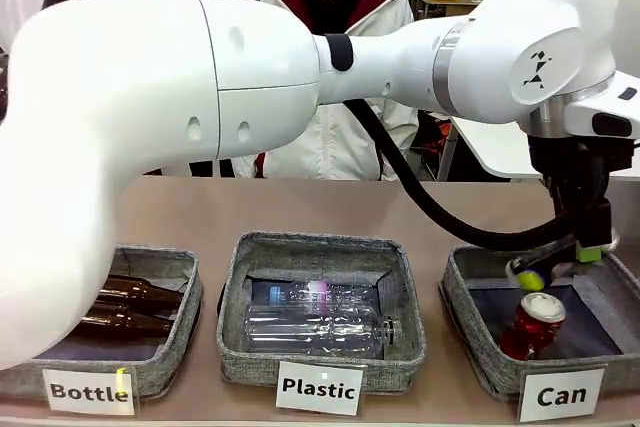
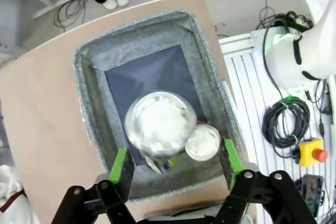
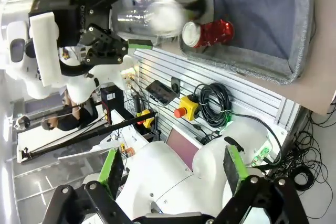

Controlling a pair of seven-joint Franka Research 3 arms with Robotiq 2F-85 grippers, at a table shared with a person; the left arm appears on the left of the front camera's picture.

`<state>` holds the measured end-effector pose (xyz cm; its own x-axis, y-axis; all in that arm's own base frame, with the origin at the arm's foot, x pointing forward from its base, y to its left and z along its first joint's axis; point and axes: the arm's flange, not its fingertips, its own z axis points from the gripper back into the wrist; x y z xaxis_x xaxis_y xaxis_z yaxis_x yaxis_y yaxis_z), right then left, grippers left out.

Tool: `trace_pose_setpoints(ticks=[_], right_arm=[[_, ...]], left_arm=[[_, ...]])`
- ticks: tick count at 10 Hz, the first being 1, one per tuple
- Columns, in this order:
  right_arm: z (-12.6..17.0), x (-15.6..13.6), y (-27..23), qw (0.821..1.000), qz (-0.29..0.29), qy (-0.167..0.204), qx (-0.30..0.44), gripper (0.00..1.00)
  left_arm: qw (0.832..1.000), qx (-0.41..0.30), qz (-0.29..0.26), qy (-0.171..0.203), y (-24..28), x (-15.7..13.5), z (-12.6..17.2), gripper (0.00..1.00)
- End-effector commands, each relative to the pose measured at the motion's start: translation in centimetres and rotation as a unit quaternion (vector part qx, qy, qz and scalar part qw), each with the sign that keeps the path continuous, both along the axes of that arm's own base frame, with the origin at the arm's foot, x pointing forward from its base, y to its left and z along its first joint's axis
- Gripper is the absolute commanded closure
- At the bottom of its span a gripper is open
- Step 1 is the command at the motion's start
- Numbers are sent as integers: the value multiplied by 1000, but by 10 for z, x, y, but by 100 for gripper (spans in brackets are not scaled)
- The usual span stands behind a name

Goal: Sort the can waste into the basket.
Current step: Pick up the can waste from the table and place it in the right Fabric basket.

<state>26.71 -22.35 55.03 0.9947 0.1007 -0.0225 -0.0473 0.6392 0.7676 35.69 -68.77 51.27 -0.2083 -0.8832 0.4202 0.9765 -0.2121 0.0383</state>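
the left gripper, fingers spread wide, hangs over the grey woven basket labelled "can"; a blurred silvery can sits just below it, beside the red can at the basket's front edge.

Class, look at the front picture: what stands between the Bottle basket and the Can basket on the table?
In the front view, the Plastic basket, holding clear plastic bottles, stands between the Bottle basket and the Can basket.

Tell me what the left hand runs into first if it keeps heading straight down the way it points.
Probably the silvery can, blurred right below the left hand, with the red can beside it in the Can basket. Depth is unclear; the hand looks open.
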Motion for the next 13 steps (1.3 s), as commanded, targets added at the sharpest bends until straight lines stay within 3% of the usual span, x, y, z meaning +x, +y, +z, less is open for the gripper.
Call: trace_pose_setpoints(ticks=[1, 5, 7, 9, 10, 13], right_arm=[[6, 1, -1, 1000, -3, 9, -1, 0], [6, 1, -1, 1000, -3, 9, -1, 0], [0, 0, 0, 1000, 0, 0, 0, 0], [3, 46, 25, 999, -1, -14, 37, 0], [7, 73, 49, 998, 28, -26, 49, 0], [11, 146, 136, 992, 72, -65, 83, 0]], left_arm=[[1000, 7, 12, -17, -10, 4, 10, 0], [1000, -2, 24, -15, 12, 8, 19, 0], [998, 37, 50, 4, 53, 22, 34, 0], [994, 42, 95, 33, 125, 39, 52, 0], [990, 43, 130, 40, 166, 43, 57, 0], [977, -44, 193, 86, 308, 38, 47, 0]])
